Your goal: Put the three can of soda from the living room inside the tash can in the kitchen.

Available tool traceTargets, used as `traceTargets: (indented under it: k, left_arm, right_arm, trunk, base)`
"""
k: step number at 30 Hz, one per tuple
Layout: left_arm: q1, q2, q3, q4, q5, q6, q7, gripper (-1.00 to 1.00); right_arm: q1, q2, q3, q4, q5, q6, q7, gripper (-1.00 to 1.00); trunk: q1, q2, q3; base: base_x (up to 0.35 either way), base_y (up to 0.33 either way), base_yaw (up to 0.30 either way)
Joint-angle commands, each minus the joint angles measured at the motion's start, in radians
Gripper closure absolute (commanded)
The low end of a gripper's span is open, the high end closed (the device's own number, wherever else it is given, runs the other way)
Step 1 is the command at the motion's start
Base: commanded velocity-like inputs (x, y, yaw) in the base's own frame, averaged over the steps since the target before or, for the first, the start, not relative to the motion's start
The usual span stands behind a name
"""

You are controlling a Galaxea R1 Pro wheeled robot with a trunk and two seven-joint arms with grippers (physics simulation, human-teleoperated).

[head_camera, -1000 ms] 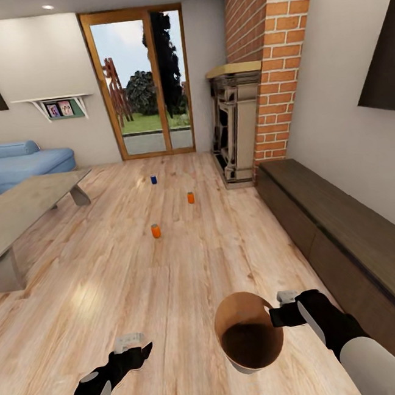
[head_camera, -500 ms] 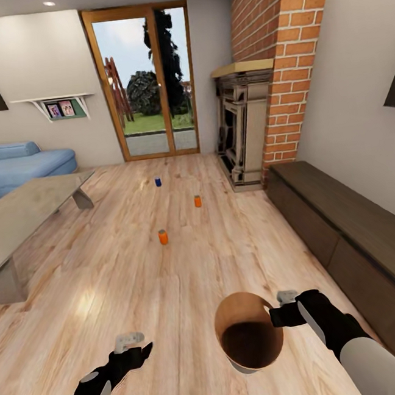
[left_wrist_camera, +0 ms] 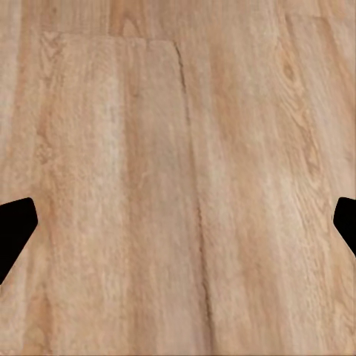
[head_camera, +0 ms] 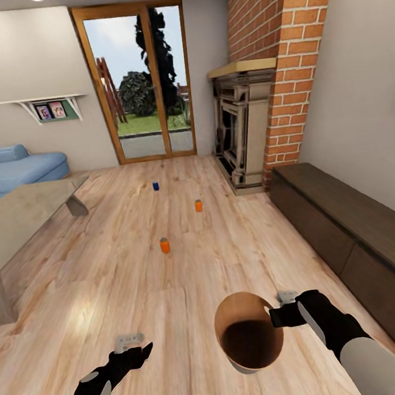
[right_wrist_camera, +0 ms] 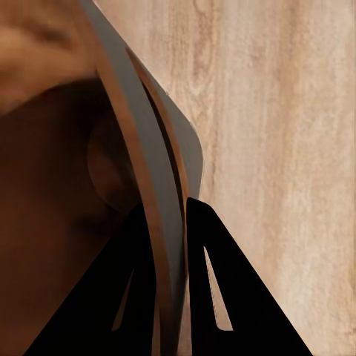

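Head cam sits high, faces fwd and down across the floor (head_camera: 187,272) toward the glass doors (head_camera: 138,81) at the far wall, arms at its near edge. Left wrist cam looks down at planks, close, black fingertips (left_wrist_camera: 15,226) at both sides. Right wrist cam is right up against the bin (right_wrist_camera: 159,200) rim. All three views share the floor; head and right wrist views share the bin.

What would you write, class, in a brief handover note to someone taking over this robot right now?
Right gripper: shut on the rim of the trash can, carried in front of the robot.
Left gripper: open, empty, above the wood floor.
Cans: all three stand on the living-room floor ahead: near orange can, far orange can, blue can.
Done: bin in hand; none inside it.
Left: collect all three cans into the bin.
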Motion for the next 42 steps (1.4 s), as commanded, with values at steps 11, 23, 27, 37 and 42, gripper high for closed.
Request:
traceTargets:
  k: [11, 23, 27, 37, 42]
  left_arm:
    - [0.0, 0.0, -0.001, 0.0, 0.0, 0.0, 0.0, -1.0]
    - [0.0, 0.0, -0.001, 0.0, 0.0, -0.006, 0.0, -1.0]
    - [0.0, 0.0, -0.001, 0.0, 0.0, -0.006, 0.0, -1.0]
    - [0.0, 0.0, -0.001, 0.0, 0.0, -0.007, -0.001, -1.0]
    - [0.0, 0.0, -0.001, 0.0, 0.0, -0.007, -0.001, -1.0]
  right_arm:
    - [0.006, 0.0, -0.001, -0.001, -0.022, 0.001, 0.007, 1.0]
    - [0.011, 0.001, -0.001, -0.001, -0.022, -0.001, 0.007, 1.0]
    - [0.013, 0.002, -0.001, -0.001, -0.022, -0.004, 0.007, 1.0]
    - [0.015, 0.002, -0.001, 0.0, -0.022, -0.02, 0.005, 1.0]
    - [0.015, 0.002, -0.001, 0.0, -0.022, -0.021, 0.005, 1.0]
  trunk:
    - [0.0, 0.0, 0.0]
    - [0.0, 0.0, 0.0]
    - [0.0, 0.0, 0.0]
    - [0.0, 0.0, 0.0]
    - [0.0, 0.0, 0.0]
  base:
    - [0.275, 0.214, -0.16]
    - [0.302, 0.152, -0.119]
    - [0.311, 0.132, -0.008]
    - [0.315, 0.117, -0.001]
    - [0.323, 0.037, 0.0]
